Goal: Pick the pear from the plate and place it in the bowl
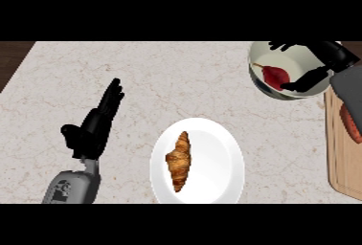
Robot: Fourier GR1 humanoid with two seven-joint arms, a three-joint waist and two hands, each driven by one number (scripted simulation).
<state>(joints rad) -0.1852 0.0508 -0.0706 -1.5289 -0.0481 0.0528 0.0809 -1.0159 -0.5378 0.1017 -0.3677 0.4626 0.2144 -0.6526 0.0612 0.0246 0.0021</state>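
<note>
Pear [275, 74] first: you will find it, dark red with a thin stem, lying inside the white bowl [259, 86] at about one o'clock on the counter [184, 81]. Your right hand [311, 79] reaches over that bowl from the right; its thumb and fingers are spread apart around the fruit with a gap showing, and you cannot tell whether any fingertip touches it. Part of the bowl's far rim is covered by those black fingers, and the grey forearm hides its right side.

At six o'clock the white plate [219, 143] carries only a croissant [179, 161], lying lengthwise; the plate's lower edge is cut off.

Your left hand [96, 127] rests at nine o'clock, fingers straight and together, pointing up the counter, holding nothing.

At three o'clock a wooden board [341, 158] runs off the right edge; something reddish [350, 127] on it is mostly hidden by the forearm, too little to identify.
</note>
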